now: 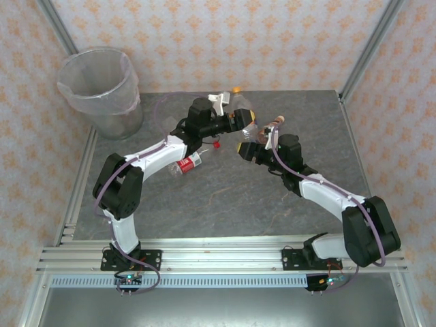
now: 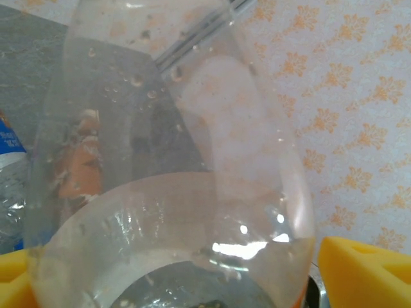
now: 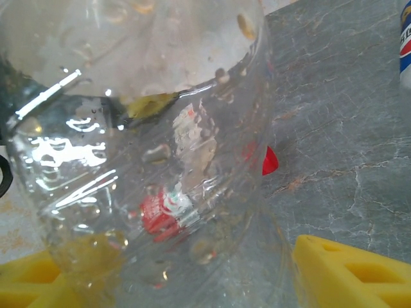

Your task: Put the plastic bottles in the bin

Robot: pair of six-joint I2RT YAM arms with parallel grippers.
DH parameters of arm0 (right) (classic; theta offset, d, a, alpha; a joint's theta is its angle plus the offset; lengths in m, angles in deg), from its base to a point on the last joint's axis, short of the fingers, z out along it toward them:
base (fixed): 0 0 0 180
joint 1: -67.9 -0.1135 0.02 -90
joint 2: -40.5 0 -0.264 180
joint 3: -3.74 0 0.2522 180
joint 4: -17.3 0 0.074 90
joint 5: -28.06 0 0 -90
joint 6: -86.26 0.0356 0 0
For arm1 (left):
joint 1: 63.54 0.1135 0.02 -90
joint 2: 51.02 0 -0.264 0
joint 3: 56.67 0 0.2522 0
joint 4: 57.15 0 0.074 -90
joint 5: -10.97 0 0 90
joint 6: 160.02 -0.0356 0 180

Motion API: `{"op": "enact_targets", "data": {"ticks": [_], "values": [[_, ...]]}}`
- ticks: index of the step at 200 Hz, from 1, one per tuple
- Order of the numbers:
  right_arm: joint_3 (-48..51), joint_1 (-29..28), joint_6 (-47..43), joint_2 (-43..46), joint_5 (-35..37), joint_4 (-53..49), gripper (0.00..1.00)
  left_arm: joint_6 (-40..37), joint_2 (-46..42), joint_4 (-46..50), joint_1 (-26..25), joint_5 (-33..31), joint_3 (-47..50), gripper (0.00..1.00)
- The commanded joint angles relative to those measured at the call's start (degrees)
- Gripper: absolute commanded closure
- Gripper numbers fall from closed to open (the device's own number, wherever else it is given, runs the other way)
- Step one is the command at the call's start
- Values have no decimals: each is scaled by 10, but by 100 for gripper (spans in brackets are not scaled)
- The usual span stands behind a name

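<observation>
Bin (image 1: 102, 88) upright at far left, well apart from both arms. Left gripper (image 1: 240, 120) over mid-table (image 1: 238, 204), narrowed around clear bottle (image 1: 251, 121); on left wrist camera, bottle wall (image 2: 173, 192) spanning the gap between yellow pads (image 2: 359, 269). Right gripper (image 1: 245, 147) just beside it on the near side, second bottle (image 3: 148, 160) between its pads (image 3: 350, 269); cannot tell whether gripped or merely straddled. Red-labelled bottle (image 1: 187, 163) lying flat by left forearm, loose red cap (image 1: 215, 144) near it. Orange-capped bottle (image 1: 235, 92) in left gripper.
</observation>
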Motion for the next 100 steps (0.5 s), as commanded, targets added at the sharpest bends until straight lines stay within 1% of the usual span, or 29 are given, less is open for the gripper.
{"op": "enact_targets", "data": {"ticks": [1, 17, 40, 47, 53, 62, 72, 100], "values": [[-18, -8, -14, 12, -28, 25, 100, -11, 3, 2, -4, 0, -25, 14], [-19, -8, -17, 14, -26, 23, 100, -5, 7, -11, -4, 7, -26, 20], [-17, -9, -20, 15, -19, 19, 94, -7, 8, -7, -4, 13, -31, 33], [-17, -9, -19, 15, -19, 19, 92, -9, 7, -5, -4, 13, -30, 36], [-18, -8, -18, 16, -18, 20, 88, -11, 6, -2, -4, 11, -30, 37], [-16, -9, -17, 17, -14, 21, 78, -14, 5, 3, -4, 8, -30, 38], [-13, -9, -12, 19, -5, 25, 65, -17, 4, 8, -4, 5, -31, 39], [-7, -9, -9, 27, 23, 25, 33, -29, -4, 22, -3, -8, -27, 42]]}}
